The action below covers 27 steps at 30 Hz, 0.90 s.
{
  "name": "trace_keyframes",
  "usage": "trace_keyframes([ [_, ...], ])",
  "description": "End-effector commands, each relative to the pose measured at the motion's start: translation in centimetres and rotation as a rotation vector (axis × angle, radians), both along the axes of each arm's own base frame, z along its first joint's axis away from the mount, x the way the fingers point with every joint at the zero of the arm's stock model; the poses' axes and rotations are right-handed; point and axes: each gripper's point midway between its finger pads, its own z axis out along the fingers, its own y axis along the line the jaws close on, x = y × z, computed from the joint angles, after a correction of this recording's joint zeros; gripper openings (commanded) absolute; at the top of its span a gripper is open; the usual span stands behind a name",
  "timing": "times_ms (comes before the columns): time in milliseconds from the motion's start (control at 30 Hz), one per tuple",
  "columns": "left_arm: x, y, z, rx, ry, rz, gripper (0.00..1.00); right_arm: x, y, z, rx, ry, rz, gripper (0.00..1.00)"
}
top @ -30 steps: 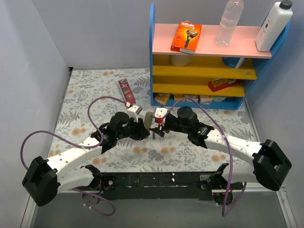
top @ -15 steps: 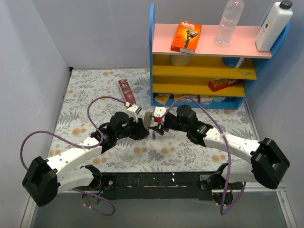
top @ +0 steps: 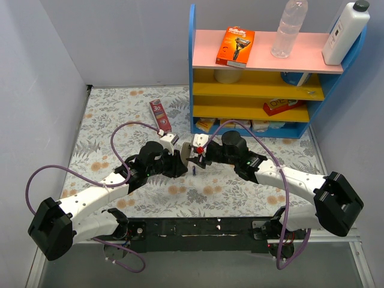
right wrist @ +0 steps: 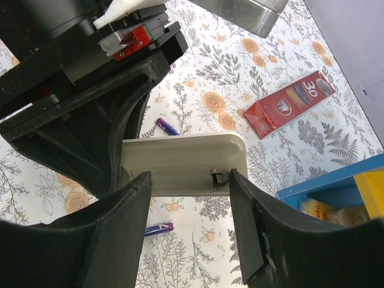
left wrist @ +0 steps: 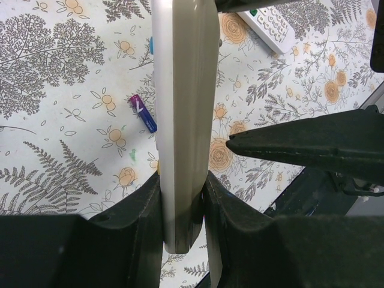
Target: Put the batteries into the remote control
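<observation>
Remote control (right wrist: 180,159): a beige slab clamped edge-up in the left gripper (left wrist: 181,192), held above the floral mat (left wrist: 60,72).
The left wrist view shows only its narrow edge, with one of the batteries (left wrist: 142,113) lying purple on the mat beside it. The right wrist view shows its broad back with the cover seam. The right gripper (right wrist: 191,180) has its jaws spread wide across it, and two more lie below.

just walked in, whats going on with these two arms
The left gripper has its fingers shut on a beige remote control, holding it on edge above the floral table. The right gripper is open, its fingers at the remote's back face, either side of the battery cover, which looks closed. Two batteries lie loose on the table below, so loading seems not to have begun.
</observation>
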Motion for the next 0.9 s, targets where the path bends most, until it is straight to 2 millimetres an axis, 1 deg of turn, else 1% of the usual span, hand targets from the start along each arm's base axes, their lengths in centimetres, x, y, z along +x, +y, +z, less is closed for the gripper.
trace_keyframes([
  [0,1.0,-1.3,3.8,-0.078,-0.087,-0.020,0.00,-0.1,0.7,0.9,0.025,-0.001,0.018,0.60],
  [133,1.0,-1.4,3.9,-0.081,-0.087,-0.019,0.00,-0.2,0.5,0.2,0.013,0.020,0.015,0.57],
  [367,0.6,-1.8,4.1,-0.093,-0.092,-0.054,0.00,-0.3,0.8,-0.3,0.011,0.033,0.024,0.57],
  [500,0.3,-2.0,4.6,-0.103,-0.114,-0.085,0.00,0.1,0.9,-0.5,0.000,0.036,0.013,0.60],
  [567,0.2,-2.0,5.0,-0.115,-0.128,-0.096,0.00,-0.1,1.1,-0.9,-0.008,0.046,0.031,0.62],
  [633,0.1,-2.0,5.4,-0.126,-0.146,-0.104,0.00,-0.9,1.4,-1.5,-0.030,0.077,0.079,0.63],
  [667,0.1,-2.0,5.5,-0.131,-0.152,-0.106,0.00,-1.2,1.6,-2.3,-0.049,0.099,0.098,0.62],
  [700,0.1,-2.0,5.6,-0.135,-0.161,-0.105,0.00,-2.1,1.7,-2.8,-0.061,0.132,0.140,0.62],
  [867,0.4,-1.8,5.6,-0.139,-0.178,-0.083,0.00,-4.4,2.4,-4.4,-0.080,0.231,0.238,0.55],
])
